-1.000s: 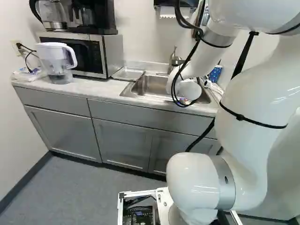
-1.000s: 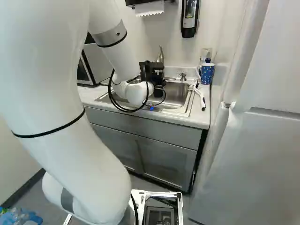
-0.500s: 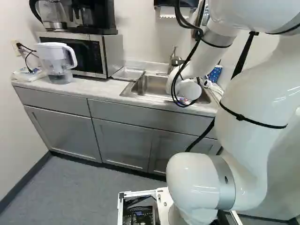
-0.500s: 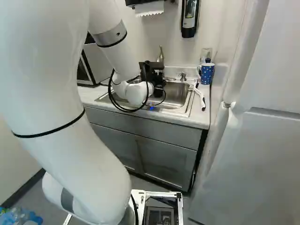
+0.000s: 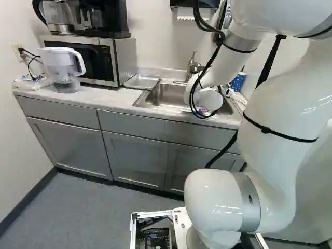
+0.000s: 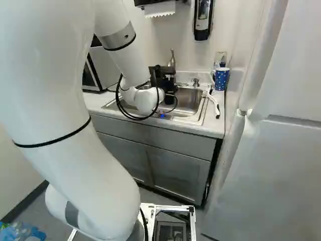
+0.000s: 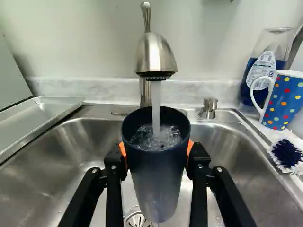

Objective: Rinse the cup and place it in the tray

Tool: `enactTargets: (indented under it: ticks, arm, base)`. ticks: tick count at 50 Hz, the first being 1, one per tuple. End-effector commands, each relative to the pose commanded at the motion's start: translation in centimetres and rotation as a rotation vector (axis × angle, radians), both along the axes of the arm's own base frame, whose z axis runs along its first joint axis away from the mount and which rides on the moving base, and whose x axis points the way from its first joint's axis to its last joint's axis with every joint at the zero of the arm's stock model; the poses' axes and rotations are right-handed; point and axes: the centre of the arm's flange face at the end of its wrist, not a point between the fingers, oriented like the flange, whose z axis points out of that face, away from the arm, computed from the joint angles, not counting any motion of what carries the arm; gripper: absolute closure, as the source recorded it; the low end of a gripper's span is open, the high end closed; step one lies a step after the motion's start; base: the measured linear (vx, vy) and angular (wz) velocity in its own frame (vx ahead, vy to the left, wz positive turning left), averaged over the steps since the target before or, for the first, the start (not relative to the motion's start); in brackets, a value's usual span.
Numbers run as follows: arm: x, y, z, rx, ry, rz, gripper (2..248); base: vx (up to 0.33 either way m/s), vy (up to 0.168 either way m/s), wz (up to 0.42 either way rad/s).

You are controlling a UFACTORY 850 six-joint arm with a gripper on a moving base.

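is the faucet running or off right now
Running: in the wrist view a stream of water falls from the faucet into the dark cup, churning inside it.

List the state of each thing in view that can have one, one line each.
Tap: on, water running
Cup: upright under the stream, water inside
Tool: closed on the cup from both sides
Tray: beside the sink, nothing visible in it
Mug: upright
Bottle: upright, partly filled with blue liquid
Microwave: door shut
Cabinet doors: shut
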Motion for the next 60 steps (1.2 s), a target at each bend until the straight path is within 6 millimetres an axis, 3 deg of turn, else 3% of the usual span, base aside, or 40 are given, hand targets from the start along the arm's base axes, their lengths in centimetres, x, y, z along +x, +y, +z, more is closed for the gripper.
enactTargets:
  ticks: [46,60]
  arm:
    - [0.6,6.0,0.0,0.0,0.0,0.131,124]
    - [0.5,8.1,1.1,-0.003,-0.023,0.175,124]
  base:
    - [0.0,0.0,0.0]
    - [0.0,0.0,0.0]
